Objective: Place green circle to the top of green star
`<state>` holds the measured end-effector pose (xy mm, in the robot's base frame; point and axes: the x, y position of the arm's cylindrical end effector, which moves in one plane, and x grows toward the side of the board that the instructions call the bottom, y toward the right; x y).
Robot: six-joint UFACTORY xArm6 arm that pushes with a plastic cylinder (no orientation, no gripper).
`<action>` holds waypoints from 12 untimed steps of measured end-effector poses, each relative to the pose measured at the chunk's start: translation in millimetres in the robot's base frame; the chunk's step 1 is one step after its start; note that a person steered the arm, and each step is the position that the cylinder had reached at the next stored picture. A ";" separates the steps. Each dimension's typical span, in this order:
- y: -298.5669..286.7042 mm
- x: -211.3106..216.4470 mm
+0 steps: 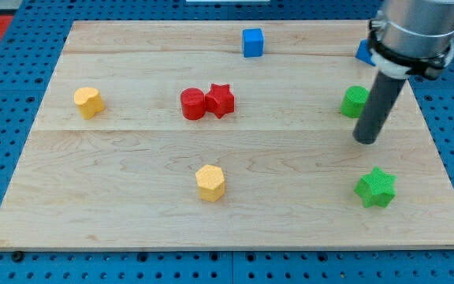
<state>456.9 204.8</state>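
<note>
The green circle (354, 101) sits at the view's right, partly hidden behind my rod. The green star (376, 188) lies below it, near the view's bottom right. My tip (366, 140) rests on the board just below and slightly right of the green circle, and above the green star. It touches neither block as far as I can tell.
A red circle (192, 103) and red star (220, 100) touch each other at centre left. A blue cube (252, 42) sits at the top. Another blue block (364, 52) is half hidden by the arm. Yellow blocks lie at the left (88, 102) and bottom centre (210, 182).
</note>
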 end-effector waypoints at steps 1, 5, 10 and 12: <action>26.3 -36.6; -18.6 -66.3; -18.8 20.3; -18.8 20.3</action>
<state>477.1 186.0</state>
